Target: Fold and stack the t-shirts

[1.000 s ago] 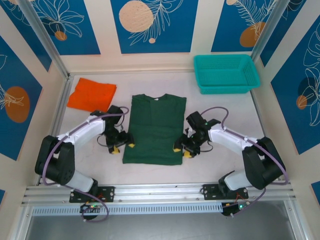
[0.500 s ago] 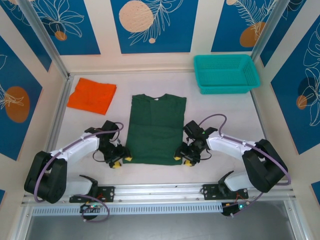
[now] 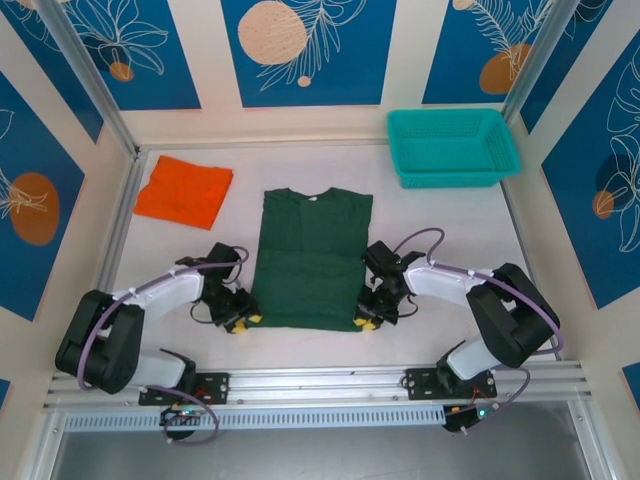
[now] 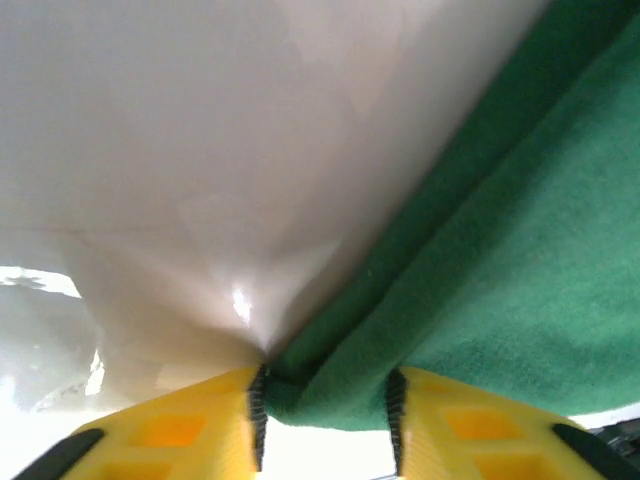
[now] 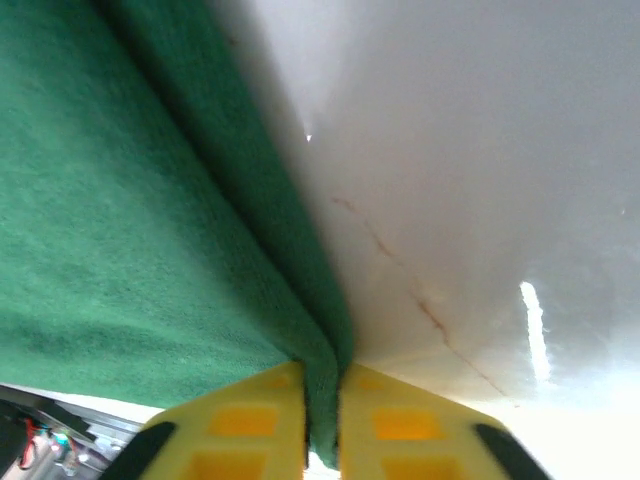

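The dark green t-shirt (image 3: 310, 260) lies flat in the middle of the table, collar to the far side. My left gripper (image 3: 243, 320) sits at its near left corner. In the left wrist view the jaws stand apart around the shirt's folded edge (image 4: 500, 250), with the left gripper (image 4: 322, 410) open and the cloth between its yellow fingers (image 4: 180, 430). My right gripper (image 3: 366, 320) is at the near right corner. In the right wrist view the right gripper (image 5: 320, 420) is shut on the thin green edge (image 5: 120, 220). The orange t-shirt (image 3: 185, 190) lies folded at the far left.
A teal mesh basket (image 3: 455, 178) stands at the far right corner. Bare white table (image 3: 450, 240) lies to the right of the green shirt and between it and the orange one. The metal rail (image 3: 320, 380) runs along the near edge.
Both grippers have slid toward the near edge along the shirt's sides and now sit at its near corners. The shirt itself has barely shifted.
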You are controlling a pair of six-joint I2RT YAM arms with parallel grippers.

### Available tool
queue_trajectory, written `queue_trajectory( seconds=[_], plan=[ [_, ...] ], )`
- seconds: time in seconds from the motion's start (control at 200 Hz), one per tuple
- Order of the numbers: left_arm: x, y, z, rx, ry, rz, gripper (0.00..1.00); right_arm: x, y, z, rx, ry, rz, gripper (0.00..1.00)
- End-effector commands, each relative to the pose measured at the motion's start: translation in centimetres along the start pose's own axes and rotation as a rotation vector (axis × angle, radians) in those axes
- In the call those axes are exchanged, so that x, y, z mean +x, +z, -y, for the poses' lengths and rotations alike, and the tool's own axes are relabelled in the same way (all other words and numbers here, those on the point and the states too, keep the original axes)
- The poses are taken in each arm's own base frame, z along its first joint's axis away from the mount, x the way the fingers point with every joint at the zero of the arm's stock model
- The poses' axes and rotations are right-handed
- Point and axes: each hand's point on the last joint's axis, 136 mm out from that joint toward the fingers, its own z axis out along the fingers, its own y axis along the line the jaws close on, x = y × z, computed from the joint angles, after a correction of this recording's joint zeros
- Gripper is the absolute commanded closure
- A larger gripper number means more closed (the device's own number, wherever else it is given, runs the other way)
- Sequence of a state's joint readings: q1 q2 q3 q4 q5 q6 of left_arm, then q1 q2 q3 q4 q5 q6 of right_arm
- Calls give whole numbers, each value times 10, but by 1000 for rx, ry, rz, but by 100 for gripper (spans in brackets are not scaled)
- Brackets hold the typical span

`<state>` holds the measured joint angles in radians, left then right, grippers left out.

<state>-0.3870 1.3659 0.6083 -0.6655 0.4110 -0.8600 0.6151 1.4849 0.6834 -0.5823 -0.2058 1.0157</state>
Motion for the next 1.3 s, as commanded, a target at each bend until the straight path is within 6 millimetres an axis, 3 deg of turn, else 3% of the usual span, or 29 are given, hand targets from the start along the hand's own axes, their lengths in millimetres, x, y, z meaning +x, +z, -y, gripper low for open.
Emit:
queue_trajectory(
  seconds=[0.0, 0.105, 0.19, 0.39, 0.645, 0.78, 0.98, 1.12, 1.295],
  plan=[
    [-8, 5, -7, -29, -8, 25, 72, -4, 1, 1, 9, -6, 15, 93],
    [-13, 7, -8, -50, 8, 32, 90, -5, -1, 4, 22, -13, 20, 100],
    [-15, 2, -13, -97, 43, 47, 100, -5, -4, 6, 28, -15, 25, 100],
    [-1, -20, -22, -188, 156, 61, 100, 7, -4, 11, 21, -39, 7, 100],
    [58, -24, -29, -192, 237, -21, 100, 53, 6, 24, 15, -105, -20, 100],
    [79, -33, -32, -176, 249, -35, 100, 75, 2, 26, -9, -145, -12, 100],
    [96, -59, -16, -76, 268, -41, 100, 91, -22, 19, -96, -201, 24, 100],
    [101, -84, -1, -53, 304, -24, 100, 90, -46, 18, -136, -192, 82, 100],
    [97, -115, 32, -9, 345, 22, 100, 85, -76, 4, -193, -179, 123, 100]
  ],
)
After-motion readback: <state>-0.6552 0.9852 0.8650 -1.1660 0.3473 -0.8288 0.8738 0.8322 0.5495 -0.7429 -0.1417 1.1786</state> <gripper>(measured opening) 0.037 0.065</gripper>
